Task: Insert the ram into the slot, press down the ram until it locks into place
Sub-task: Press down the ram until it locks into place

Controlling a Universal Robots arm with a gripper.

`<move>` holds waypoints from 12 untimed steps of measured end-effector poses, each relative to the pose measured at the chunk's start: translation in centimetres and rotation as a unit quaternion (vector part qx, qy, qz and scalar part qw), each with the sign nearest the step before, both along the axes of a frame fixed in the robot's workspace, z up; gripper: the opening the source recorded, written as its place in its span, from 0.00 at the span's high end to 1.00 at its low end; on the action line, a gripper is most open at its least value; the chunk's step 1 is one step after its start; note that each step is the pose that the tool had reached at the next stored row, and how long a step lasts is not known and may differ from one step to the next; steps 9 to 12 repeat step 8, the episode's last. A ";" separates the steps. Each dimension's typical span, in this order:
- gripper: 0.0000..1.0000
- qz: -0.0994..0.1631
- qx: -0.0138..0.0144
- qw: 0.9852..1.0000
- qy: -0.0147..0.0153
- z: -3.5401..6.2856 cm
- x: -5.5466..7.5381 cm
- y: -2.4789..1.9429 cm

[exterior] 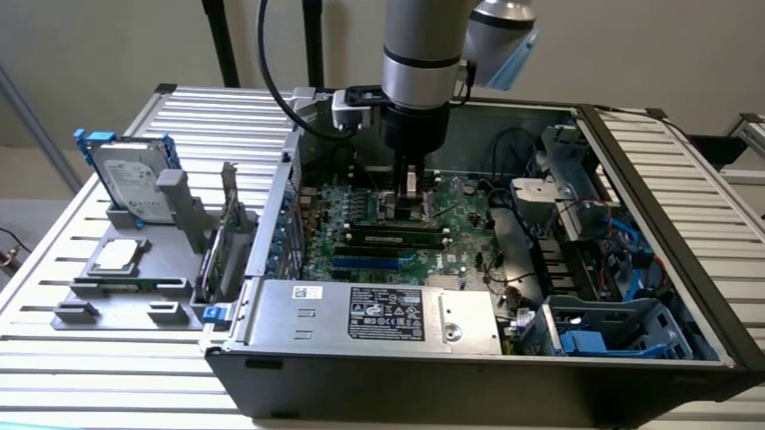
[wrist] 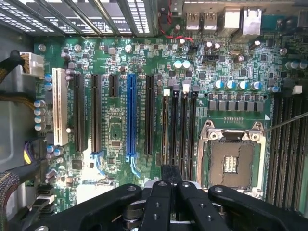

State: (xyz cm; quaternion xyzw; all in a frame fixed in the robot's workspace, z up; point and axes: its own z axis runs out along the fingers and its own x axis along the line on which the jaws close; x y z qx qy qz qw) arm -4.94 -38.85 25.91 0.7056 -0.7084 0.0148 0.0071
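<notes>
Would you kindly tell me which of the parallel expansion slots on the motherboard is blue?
The single blue slot, lying between a short black slot and a long black slot; the others are black, except one white slot at the row's end.

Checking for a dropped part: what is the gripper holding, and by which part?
Nothing, it seems: the gripper looks shut with nothing in it, and the ram lies in a slot.

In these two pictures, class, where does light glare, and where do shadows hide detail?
Exterior view: light glares off the ribbed metal table, and the computer case is dark along its front wall. Wrist view: light glares off the green board's lower left; the gripper is nearly black.
</notes>
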 end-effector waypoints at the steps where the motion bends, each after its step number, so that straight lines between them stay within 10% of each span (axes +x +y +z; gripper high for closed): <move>1: 0.90 0.000 0.000 1.000 0.000 0.00 0.0 0.00; 12: 0.90 0.000 0.000 1.000 0.000 0.01 0.0 0.00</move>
